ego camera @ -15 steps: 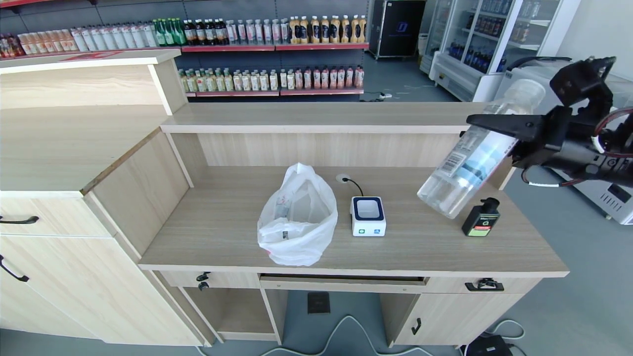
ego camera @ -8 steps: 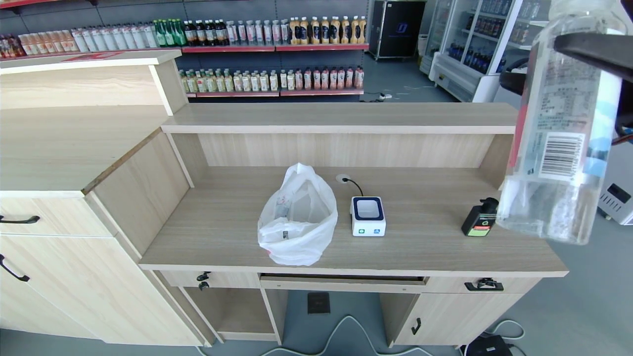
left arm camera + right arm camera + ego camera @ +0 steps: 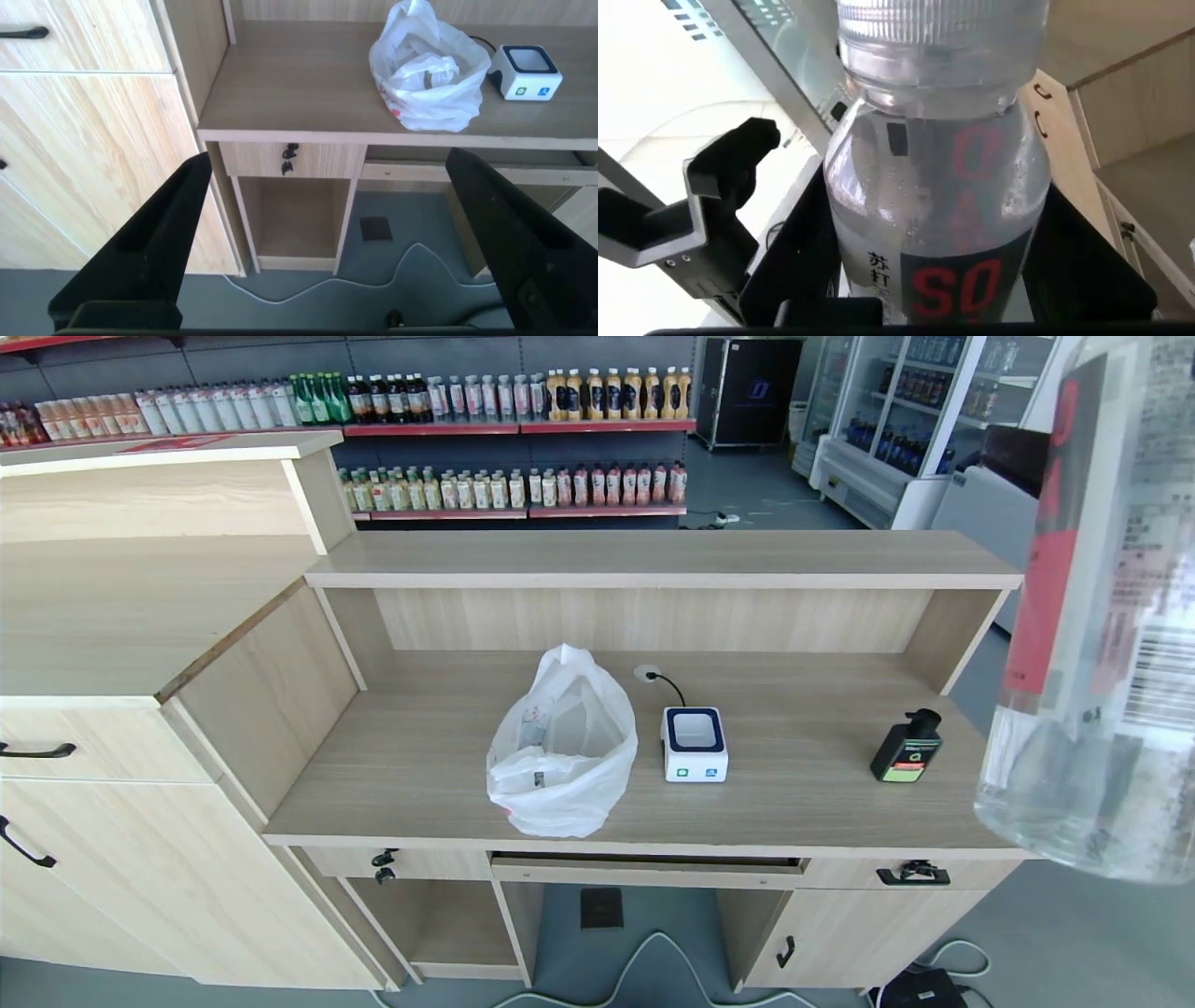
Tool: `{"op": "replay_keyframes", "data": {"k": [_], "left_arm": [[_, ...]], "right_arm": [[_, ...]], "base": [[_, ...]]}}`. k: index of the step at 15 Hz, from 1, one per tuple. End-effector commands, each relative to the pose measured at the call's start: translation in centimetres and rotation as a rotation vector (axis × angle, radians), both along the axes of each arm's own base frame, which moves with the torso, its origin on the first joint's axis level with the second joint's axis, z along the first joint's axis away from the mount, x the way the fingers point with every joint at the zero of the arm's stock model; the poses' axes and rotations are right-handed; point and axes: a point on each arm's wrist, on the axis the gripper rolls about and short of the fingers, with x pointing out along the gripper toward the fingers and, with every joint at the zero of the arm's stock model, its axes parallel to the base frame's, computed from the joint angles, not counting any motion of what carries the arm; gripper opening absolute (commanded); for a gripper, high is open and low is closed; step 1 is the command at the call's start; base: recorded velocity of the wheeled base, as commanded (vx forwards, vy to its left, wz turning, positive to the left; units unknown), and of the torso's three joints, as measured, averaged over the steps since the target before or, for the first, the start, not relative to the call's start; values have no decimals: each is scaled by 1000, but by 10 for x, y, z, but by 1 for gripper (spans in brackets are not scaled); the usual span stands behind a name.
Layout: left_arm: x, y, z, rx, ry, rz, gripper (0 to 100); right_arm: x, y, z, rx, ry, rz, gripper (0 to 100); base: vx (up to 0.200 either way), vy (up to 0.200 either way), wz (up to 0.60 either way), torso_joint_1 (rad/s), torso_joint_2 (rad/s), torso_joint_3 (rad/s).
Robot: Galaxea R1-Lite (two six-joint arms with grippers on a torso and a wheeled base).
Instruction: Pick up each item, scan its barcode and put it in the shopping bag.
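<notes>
My right gripper (image 3: 938, 289) is shut on a clear water bottle (image 3: 938, 159) with a red and blue label. The bottle (image 3: 1102, 616) hangs nearly upright, high at the far right and very close to the head camera, off the counter's right end. Its barcode shows at the right edge. A white shopping bag (image 3: 560, 747) stands open on the wooden counter (image 3: 794, 803), with the white barcode scanner (image 3: 695, 744) just to its right. A black pump bottle (image 3: 907, 749) stands further right. My left gripper (image 3: 327, 252) is open, held above the height of the counter top, in front of the counter's left part.
A raised shelf (image 3: 653, 555) runs along the counter's back and a taller cabinet (image 3: 121, 616) stands to the left. Drawers and a cable sit under the counter. The bag (image 3: 430, 65) and scanner (image 3: 528, 73) also appear in the left wrist view.
The right arm lifted the bottle from a tilt above the pump bottle to nearly upright, closer to the head camera and further right. The gripper is still partly in the head view, behind the bottle.
</notes>
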Motion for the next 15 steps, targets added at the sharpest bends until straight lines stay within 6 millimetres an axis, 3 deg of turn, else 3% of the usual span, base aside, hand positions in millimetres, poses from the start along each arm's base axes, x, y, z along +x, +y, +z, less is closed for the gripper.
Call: {"op": "replay_keyframes", "data": {"k": [1, 7, 15], "left_arm": [[0, 0, 0, 0, -1, 0, 100], [0, 0, 0, -1, 0, 0, 100], [0, 0, 0, -1, 0, 0, 100]], "right_arm": [[15, 13, -11, -1, 20, 40, 0], [-3, 12, 5, 65, 185, 189, 0], [-4, 11, -27, 19, 253, 181, 0]], "base": [[0, 0, 0, 0, 0, 0], [0, 0, 0, 0, 0, 0], [0, 0, 0, 0, 0, 0]]}}
